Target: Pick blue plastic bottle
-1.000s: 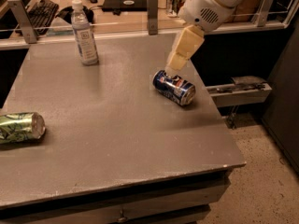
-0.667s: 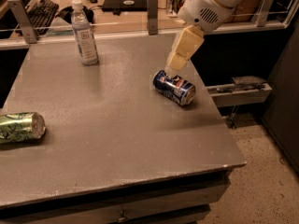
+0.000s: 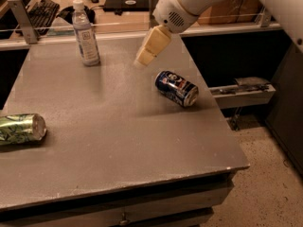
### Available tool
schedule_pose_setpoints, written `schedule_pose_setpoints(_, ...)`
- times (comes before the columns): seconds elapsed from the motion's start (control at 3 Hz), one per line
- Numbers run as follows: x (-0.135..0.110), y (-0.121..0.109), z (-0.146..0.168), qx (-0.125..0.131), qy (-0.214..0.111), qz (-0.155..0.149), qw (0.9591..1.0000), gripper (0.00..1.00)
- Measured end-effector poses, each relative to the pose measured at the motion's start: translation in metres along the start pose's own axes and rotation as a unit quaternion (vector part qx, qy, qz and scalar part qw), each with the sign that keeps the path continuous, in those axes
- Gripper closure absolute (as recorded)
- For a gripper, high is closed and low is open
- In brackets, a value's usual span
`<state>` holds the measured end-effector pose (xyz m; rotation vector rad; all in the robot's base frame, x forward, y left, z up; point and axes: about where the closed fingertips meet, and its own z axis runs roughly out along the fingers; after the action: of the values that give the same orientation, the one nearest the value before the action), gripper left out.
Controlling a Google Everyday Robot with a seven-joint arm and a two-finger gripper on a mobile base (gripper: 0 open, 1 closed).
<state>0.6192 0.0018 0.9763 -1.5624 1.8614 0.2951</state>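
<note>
A green can [image 3: 21, 128] lies at the left edge of the bench [image 3: 109, 145], unmoved. The bottle [image 3: 85, 34] stands where it was at the far left, long axis vertical, cap up. The end effector [image 3: 143, 59] has shifted left toward it and hovers above the bench, between the bottle and the blue can [image 3: 176, 88]; whether it is apart or together, I cannot tell.

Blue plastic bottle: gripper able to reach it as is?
Probably yes. The blue plastic bottle stands upright and alone; the gripper hovers right of it in view, nothing between them. The blue can and green can lie off that path.
</note>
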Motion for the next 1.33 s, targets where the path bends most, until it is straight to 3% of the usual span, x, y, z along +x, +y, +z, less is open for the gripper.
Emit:
schedule_pose_setpoints(0.33,-0.024,-0.023,0.052,0.009,-0.039,0.025,0.9989,0.00)
schedule_pose_setpoints(0.67,-0.036,-0.051,0.097,0.020,-0.071,0.065,0.9952,0.00)
schedule_pose_setpoints(1.0,-0.057,-0.069,0.131,0.017,-0.119,0.093,0.9883,0.00)
schedule_pose_setpoints(1.33,-0.090,-0.069,0.169,-0.008,-0.184,0.112,0.9766,0.00)
